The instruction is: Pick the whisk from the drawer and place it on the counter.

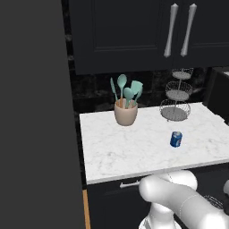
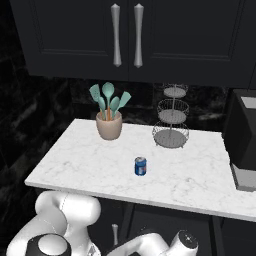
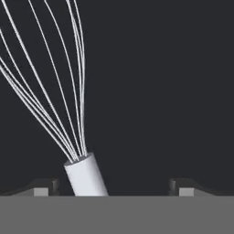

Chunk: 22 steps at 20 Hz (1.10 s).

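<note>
A: Where is the whisk (image 3: 68, 114) found relative to the gripper (image 3: 112, 186)?

B: In the hand view it is seen directly ahead, low between the two tips but nearer the left one (image 3: 43, 186). The handle is seen beside that tip; whether it is touched cannot be told. The long axis runs away from the hand, tilted up and to the left in that view, handle end nearest and wire loops farthest.

A: How is the gripper set?

B: The tips are held wide apart, with nothing clamped. A gap is left between the handle and the right tip.

A: And the whisk's place?

B: It is backed by a plain dark surface, judged to be the inside of the drawer (image 3: 173, 82), below the bench (image 1: 134, 147). A closing of the fingers across the handle is judged to be the coming move.

A: How does it look?

B: Thin pale wires fan out from a smooth, light cylindrical handle.
</note>
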Motion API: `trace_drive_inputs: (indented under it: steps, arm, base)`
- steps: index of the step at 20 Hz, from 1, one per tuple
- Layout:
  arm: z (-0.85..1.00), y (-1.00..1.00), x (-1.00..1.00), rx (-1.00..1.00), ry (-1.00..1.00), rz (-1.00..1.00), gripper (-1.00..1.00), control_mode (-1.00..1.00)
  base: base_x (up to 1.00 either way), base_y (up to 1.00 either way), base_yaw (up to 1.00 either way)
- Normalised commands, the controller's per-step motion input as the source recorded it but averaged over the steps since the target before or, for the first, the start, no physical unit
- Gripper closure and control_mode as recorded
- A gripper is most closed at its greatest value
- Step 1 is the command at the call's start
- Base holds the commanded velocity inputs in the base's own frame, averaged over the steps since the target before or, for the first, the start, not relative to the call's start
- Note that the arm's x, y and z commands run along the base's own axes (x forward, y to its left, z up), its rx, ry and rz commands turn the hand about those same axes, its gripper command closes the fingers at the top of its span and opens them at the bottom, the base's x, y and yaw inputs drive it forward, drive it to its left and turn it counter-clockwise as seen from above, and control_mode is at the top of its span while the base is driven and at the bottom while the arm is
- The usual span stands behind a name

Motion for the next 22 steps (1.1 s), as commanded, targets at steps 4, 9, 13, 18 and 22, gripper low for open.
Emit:
trace_drive_inputs:
  steps: [4, 9, 13, 18, 22]
  arm:
    - [-0.4, 0.0, 0.0, 0.02, 0.0, 0.0, -1.0, -1.0]
    - [-0.42, 0.0, -0.01, 0.0, 0.0, 0.0, -1.0, -1.0]
    - [-0.47, 0.0, -0.13, 0.0, 0.0, 0.0, 1.0, -1.0]
    - [-0.08, 0.0, -0.02, 0.0, -0.02, 0.0, 1.0, -1.0]
    - [0.0, 0.0, -0.02, 0.0, 0.0, 0.0, 1.0, -1.0]
  base:
    - [0.0, 0.0, 0.0]
    - [0.0, 0.0, 0.0]
    - [0.0, 0.0, 0.0]
    - [0.0, 0.0, 0.0]
    - [0.0, 0.0, 0.0]
